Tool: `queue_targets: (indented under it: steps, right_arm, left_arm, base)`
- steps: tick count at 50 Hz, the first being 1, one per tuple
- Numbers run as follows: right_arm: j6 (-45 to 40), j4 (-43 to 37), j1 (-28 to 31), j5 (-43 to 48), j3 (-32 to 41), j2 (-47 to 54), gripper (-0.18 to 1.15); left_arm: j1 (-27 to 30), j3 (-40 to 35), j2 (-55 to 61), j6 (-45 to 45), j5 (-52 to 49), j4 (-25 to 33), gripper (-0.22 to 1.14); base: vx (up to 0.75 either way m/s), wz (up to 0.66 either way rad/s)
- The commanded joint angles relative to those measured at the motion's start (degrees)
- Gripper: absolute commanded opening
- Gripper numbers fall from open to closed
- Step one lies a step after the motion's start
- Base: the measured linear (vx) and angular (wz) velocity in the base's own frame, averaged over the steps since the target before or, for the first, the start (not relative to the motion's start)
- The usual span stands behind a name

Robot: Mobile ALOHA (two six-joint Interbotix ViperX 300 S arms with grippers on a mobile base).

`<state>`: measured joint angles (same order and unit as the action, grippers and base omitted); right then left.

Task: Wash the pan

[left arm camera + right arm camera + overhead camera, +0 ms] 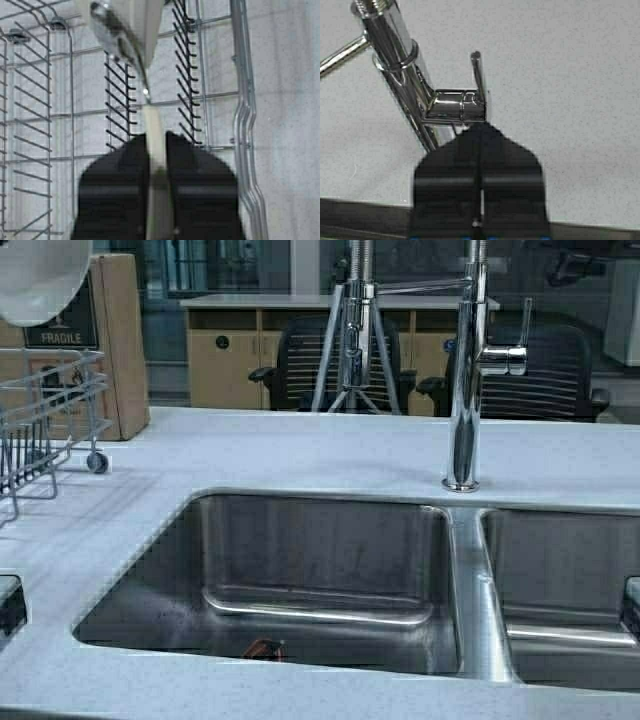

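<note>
On the pale counter (pixel 300 455), the left gripper (pixel 159 150) clamps the pan (pixel 40 275) handle above the rack (pixel 60 115); right gripper (pixel 479 150) closed (by the faucet (pixel 455 105)). A loose hold could drop it.

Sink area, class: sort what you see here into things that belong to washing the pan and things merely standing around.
Belongs to the job:
pan, its handle clamped in the left hand
faucet
right hand, shut, at the faucet lever
sink
dish rack

Standing around:
cardboard box
office chairs
</note>
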<state>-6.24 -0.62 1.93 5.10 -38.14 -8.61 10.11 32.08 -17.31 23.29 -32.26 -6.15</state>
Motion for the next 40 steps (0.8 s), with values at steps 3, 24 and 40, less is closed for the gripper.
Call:
queue_targets:
  steps: [3, 24, 40]
  right_arm:
    - [0.1, 0.0, 0.1, 0.5, 1.5, -0.6, 0.05]
    - [0.2, 0.0, 0.1, 0.5, 1.4, 0.2, 0.05]
    - [0.2, 0.0, 0.1, 0.5, 1.5, 0.8, 0.05]
  left_arm:
    - [5.9, -1.1, 2.6, 2.9, -0.2, 4.3, 0.03]
    - [9.1, -1.1, 14.2, 4.8, -0.5, 4.6, 0.03]
    - [9.1, -1.6, 20.7, 4.1, 0.2, 3.4, 0.02]
  base:
    - [0.00, 0.00]
    - [0.00, 0.02]
    - [0.00, 0.00]
